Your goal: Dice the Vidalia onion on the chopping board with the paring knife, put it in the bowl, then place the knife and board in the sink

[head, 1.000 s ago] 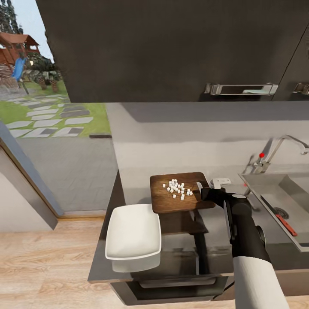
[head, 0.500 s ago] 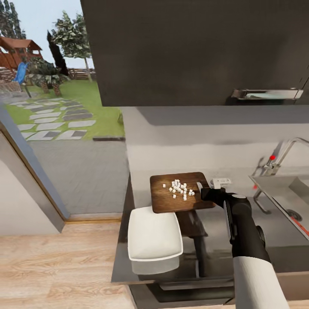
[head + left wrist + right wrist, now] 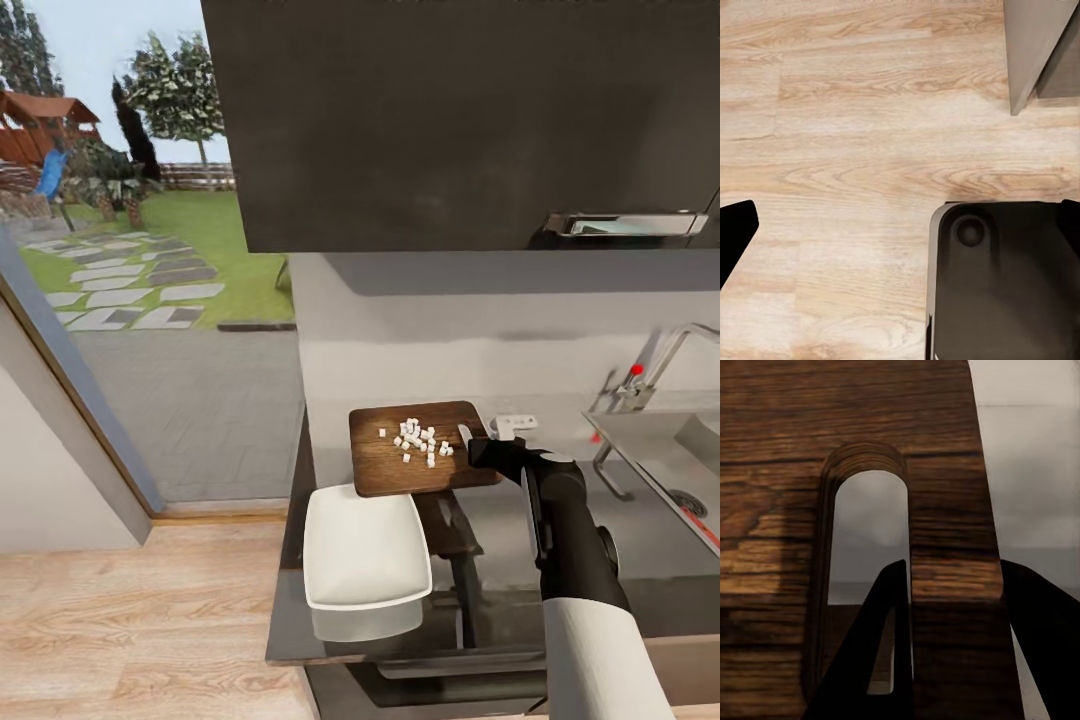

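The right gripper (image 3: pixel 478 447) grasps the chopping board (image 3: pixel 420 448) at the edge with the slot handle. In the right wrist view one dark finger (image 3: pixel 874 652) passes through the slot and the other finger (image 3: pixel 1042 637) stands outside the board's (image 3: pixel 832 450) rim, so the wooden strip between slot and rim is clamped between them. The board is held level in the air above the countertop (image 3: pixel 520 520), and its shadow falls on the grey surface under it.

The diced onion (image 3: pixel 418 440) lies as a small heap of pale cubes on top of the board, just beside the gripper and toward the side away from the sink. None of the cubes touches the fingers.

The bowl (image 3: pixel 365 555) stands on the countertop below the held board and nearer to the robot than the gripper, close to the counter's end. It is white and I see nothing inside it.

The sink (image 3: pixel 660 470) is on the other side of the gripper, well apart from the board, with its chrome faucet (image 3: pixel 650 370) behind it. A thin red piece (image 3: pixel 705 527) lies in the basin at the picture's edge; it is too small to say what it is.

The left wrist view looks down at the wooden floor (image 3: pixel 855 150) and a dark part of the robot's base (image 3: pixel 1005 285). Dark shapes at both side edges of this view may be its fingers, but I cannot tell whether the left gripper is spread or closed.
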